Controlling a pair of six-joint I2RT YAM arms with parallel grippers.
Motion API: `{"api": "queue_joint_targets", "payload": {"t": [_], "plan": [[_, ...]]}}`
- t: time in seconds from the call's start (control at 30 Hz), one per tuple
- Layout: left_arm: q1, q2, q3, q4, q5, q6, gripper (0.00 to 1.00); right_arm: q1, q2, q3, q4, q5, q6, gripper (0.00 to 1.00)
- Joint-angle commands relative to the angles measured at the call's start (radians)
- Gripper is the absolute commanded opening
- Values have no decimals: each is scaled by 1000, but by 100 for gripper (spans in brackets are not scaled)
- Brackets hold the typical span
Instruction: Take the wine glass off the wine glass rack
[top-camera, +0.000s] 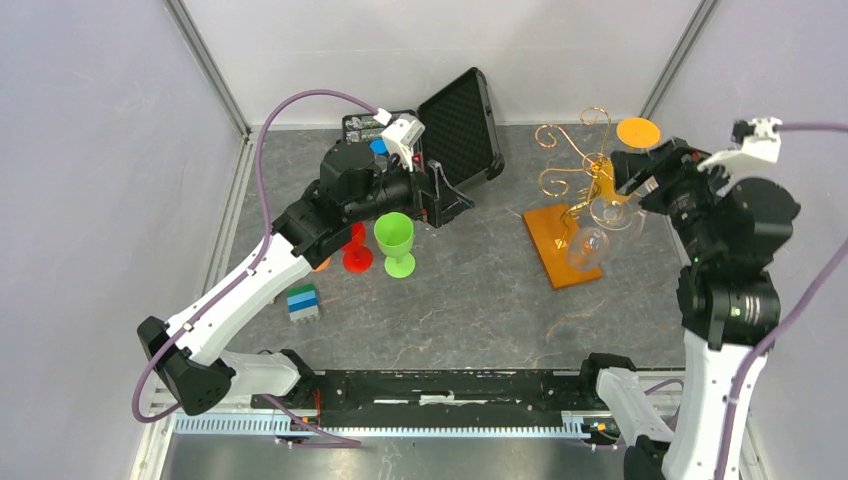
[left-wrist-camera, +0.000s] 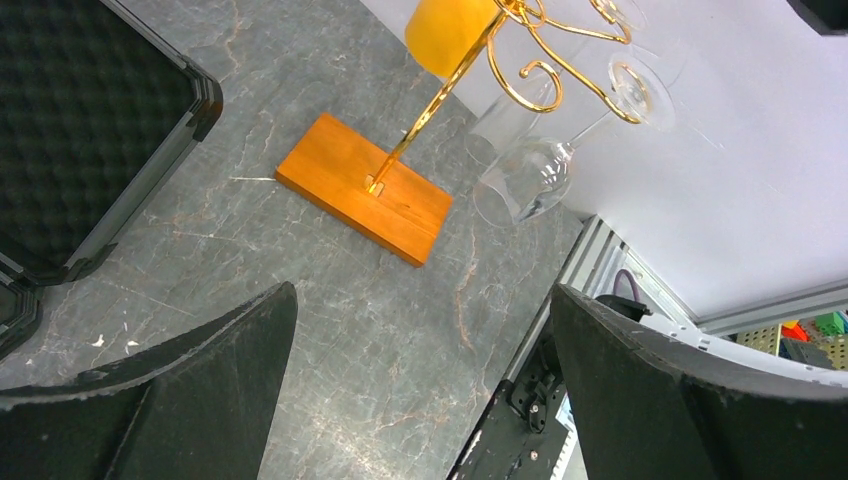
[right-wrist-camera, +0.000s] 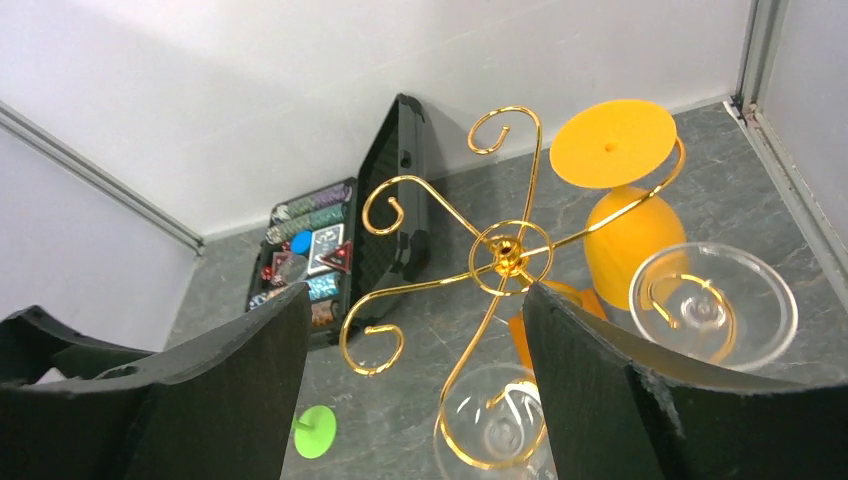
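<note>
Your right tool (right-wrist-camera: 412, 340) gapes empty over the wine glass rack (right-wrist-camera: 508, 257), where a clear wine glass (right-wrist-camera: 712, 305) hangs at 4 o'clock from its hub, and tugging it across the scroll rather than along it may tip the rack or knock the second glass (right-wrist-camera: 495, 430).

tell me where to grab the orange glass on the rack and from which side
Take the orange glass by its bowl, below the gold rack arm. It hangs upside down, foot on top, stem in the wire curl, so the right fingers should probably come from the rack's outer side.
</note>
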Motion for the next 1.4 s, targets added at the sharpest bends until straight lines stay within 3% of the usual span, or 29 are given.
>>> {"api": "queue_joint_targets", "payload": {"t": [0.0,0.3,0.47,0.63,0.87,1.37], "plan": [[-1,-35,-13,24,-3,14,100,-5,-62,-79,33,77,112,82],[-1,-51,-33,41,7,6,100,-6,-209,-273,5,164,239,84],[-1,-62,-47,43,-6,13,100,-6,-223,-273,-23,205,239,87],[0,-68,-50,43,-13,15,100,-5,-251,-340,-19,224,253,84],[-1,-69,-59,47,-15,10,100,-6,-296,-429,36,214,308,72],[0,-69,-65,57,-12,3,100,-5,-323,-449,64,233,350,29]]}}
